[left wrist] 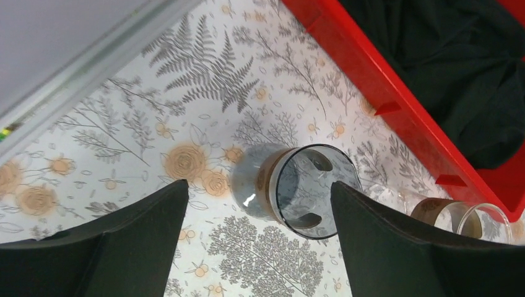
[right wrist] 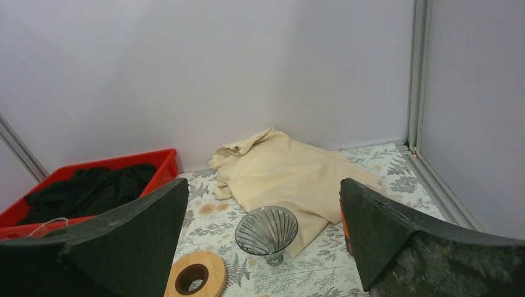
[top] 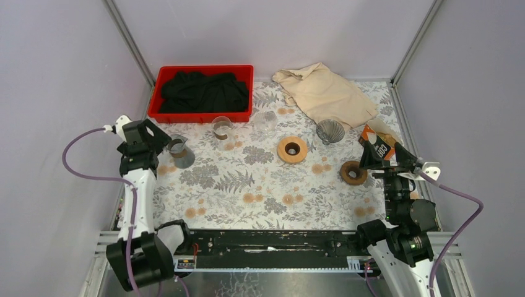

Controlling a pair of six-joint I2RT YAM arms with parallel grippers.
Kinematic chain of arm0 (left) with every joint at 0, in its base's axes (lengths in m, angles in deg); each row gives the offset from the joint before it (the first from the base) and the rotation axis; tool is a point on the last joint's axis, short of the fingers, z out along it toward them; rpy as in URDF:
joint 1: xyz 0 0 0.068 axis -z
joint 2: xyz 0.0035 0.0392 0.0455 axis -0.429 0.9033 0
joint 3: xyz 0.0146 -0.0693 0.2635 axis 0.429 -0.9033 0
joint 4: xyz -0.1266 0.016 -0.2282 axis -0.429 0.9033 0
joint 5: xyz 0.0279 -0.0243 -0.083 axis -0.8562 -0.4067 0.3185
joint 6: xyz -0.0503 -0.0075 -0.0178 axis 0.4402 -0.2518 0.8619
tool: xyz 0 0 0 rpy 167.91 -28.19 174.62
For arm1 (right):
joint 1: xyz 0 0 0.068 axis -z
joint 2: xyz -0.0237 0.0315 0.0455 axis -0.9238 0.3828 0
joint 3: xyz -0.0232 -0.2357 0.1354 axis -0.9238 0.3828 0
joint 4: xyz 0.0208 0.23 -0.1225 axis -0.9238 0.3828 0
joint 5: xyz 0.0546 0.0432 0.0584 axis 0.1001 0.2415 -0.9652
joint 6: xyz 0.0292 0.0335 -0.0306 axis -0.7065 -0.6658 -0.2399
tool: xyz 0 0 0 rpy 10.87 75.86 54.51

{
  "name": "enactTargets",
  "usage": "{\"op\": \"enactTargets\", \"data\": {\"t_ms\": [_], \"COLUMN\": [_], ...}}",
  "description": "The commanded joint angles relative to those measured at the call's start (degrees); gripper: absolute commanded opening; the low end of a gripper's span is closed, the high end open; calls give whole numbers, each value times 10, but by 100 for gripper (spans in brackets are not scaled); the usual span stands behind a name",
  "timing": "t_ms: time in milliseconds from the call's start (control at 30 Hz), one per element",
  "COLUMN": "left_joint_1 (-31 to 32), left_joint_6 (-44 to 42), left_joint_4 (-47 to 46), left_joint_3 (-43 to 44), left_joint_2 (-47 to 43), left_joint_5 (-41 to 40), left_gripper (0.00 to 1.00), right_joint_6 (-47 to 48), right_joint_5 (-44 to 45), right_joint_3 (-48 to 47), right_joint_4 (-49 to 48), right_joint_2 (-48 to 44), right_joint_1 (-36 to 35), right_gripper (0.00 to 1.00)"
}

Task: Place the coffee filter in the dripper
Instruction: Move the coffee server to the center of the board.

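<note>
the smoky glass dripper [top: 330, 131] sat upper right of the top view, beside the beige cloth [top: 325, 93]; brown filters showed in the open orange-black packet. your left gripper [left wrist: 259, 192] and right gripper [right wrist: 263, 185] stood spread, empty. you needed to reach a filter first, then pinch its edge lightly.

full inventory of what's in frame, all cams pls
Red bin: one, red, far left.
Black cloth: one, black, in the red bin.
Beige cloth: one, beige, far right.
Glass drippers: two, one smoky grey, in front of the beige cloth, one clear, right of the bin.
Light wooden ring: one, tan, centre.
Dark wooden ring: one, brown, right.
Grey glass carafe: one, tan band, left.
Clear glass: one, brown band, in front of the bin.
Orange-black packet: one, right edge.
Left gripper: black, fingers open, above the carafe.
Right gripper: black, fingers open, facing the smoky dripper.
</note>
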Motion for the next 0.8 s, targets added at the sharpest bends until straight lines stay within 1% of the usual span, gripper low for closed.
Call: {"op": "enactTargets", "data": {"t_ms": [0,167,300,433,467,633,767], "left_joint_1": [-25,-61,-79,-81,-81,-81,-81], "left_joint_6": [-6,-27,-38,-54,-56,-62,-57], "left_joint_4": [4,-3,-2,10,11,14,20], "left_joint_3": [32,52,77,95,97,101,104], "left_joint_2": [48,113,165,195,200,214,209], "left_joint_5": [71,116,174,190,193,231,246], "left_gripper": [89,79,64,47,44,41,41], "right_joint_6": [9,13,14,17,18,19,20], "right_joint_5": [3,6,11,15,16,18,19], "right_joint_3": [1,3,4,5,6,7,7], "right_joint_4": [-22,-20,-20,-19,-19,-20,-20], "right_joint_2": [-7,-12,-16,-20,-21,-23,-23], "right_joint_1": [-10,-16,-20,-23,-23,-24,-25], "right_gripper": [99,99,99,99,99,99,99]}}
